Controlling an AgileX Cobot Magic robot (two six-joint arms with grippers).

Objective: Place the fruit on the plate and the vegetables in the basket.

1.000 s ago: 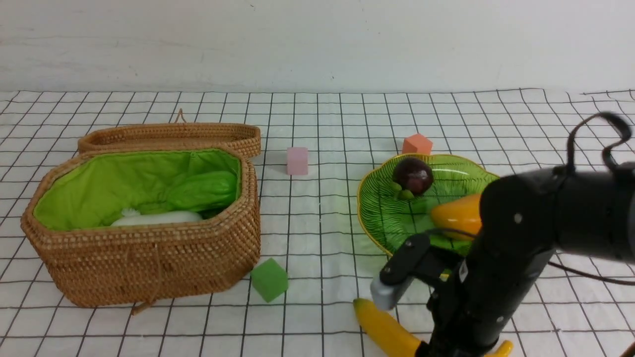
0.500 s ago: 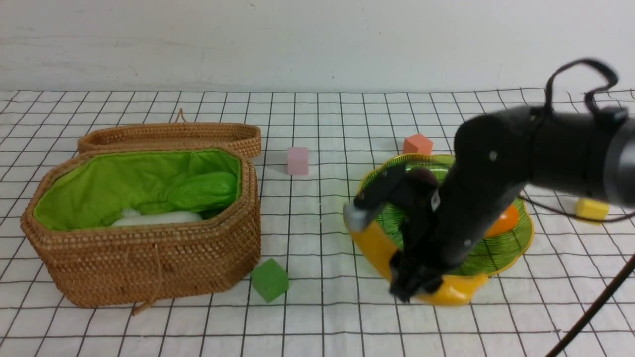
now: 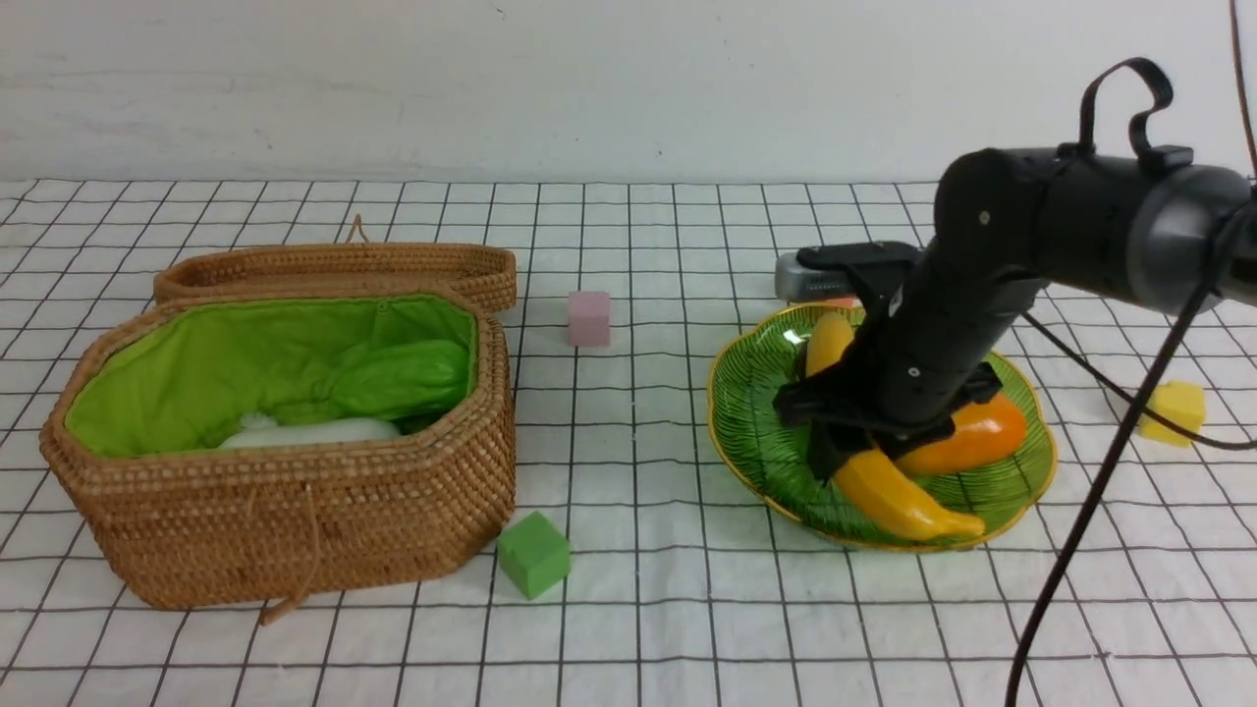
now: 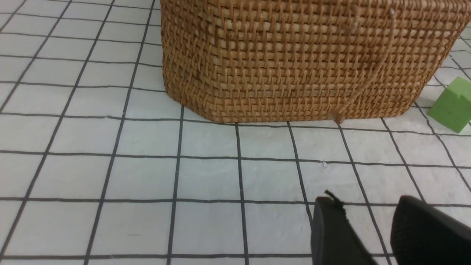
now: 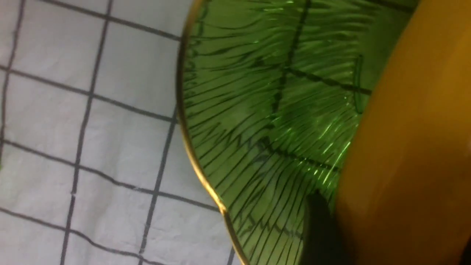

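The banana [image 3: 899,481] is laid across the plate [image 3: 751,393], with its near end close to the near rim and its far end hidden behind the right gripper [image 3: 845,447]. The jaws are seen around the middle of the banana, and in the right wrist view one finger [image 5: 318,228] touches its side, so the banana [image 5: 404,147] is taken as held. The mango [image 3: 967,437] lies just beside it on the right. The maroon fruit is not visible; it is probably hidden behind the arm.

The step in hand is judged to be the release of the banana. It is done well if the jaws are opened fully before the arm is lifted, and if the arm is raised straight up, so that the banana is not dragged over the near rim and the mango is not pushed.

In the basket [image 3: 295,511] the gourd [image 3: 408,378] and the white vegetable [image 3: 314,432] are already seen; no chili is visible. The left gripper [image 4: 368,228] hangs narrowly open and empty, near the basket [image 4: 294,62].
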